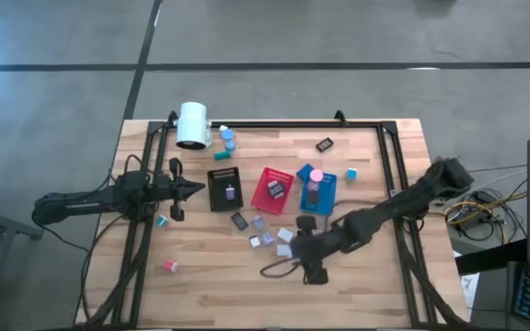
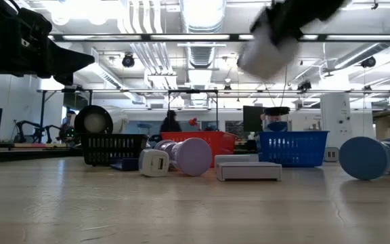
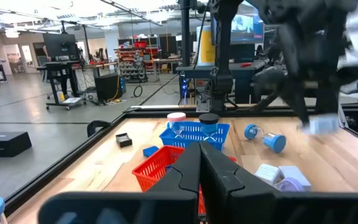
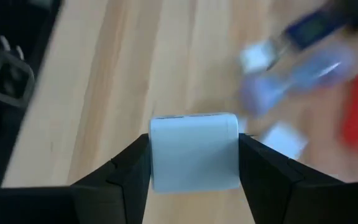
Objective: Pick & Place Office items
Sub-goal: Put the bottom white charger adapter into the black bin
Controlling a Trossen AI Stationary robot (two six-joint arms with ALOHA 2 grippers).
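My right gripper [image 4: 194, 171] is shut on a white block [image 4: 194, 151], which it holds above the table's near middle [image 1: 304, 250]; the low view shows the block [image 2: 269, 51] high above the wood. Other small office items lie loose on the table beside it: white blocks [image 1: 285, 236], a lavender piece [image 1: 259, 222] and a black bit [image 1: 238, 221]. Behind them stand the black tray [image 1: 225, 190], the red tray [image 1: 272, 188] and the blue tray [image 1: 318, 191], the last with a pink cap [image 1: 316, 175] in it. My left gripper [image 1: 190, 189] waits shut and level at the table's left. My right gripper pinches the white block by two opposite sides [image 4: 156, 155], one dark finger [image 4: 132, 171] on each. The fingers slant down from the table's right. The block is lifted clear of the table, and its top edge [image 4: 194, 117] reaches past the fingertips.
A big white cylinder [image 1: 193, 126] lies at the far left, with blue caps [image 1: 226, 138] and a teal bit [image 1: 221, 156] beside it. A black bit [image 1: 324, 144] and a blue cube [image 1: 351, 173] lie far right. A pink piece [image 1: 169, 267] sits near left. A black frame [image 1: 389, 165] borders the table.
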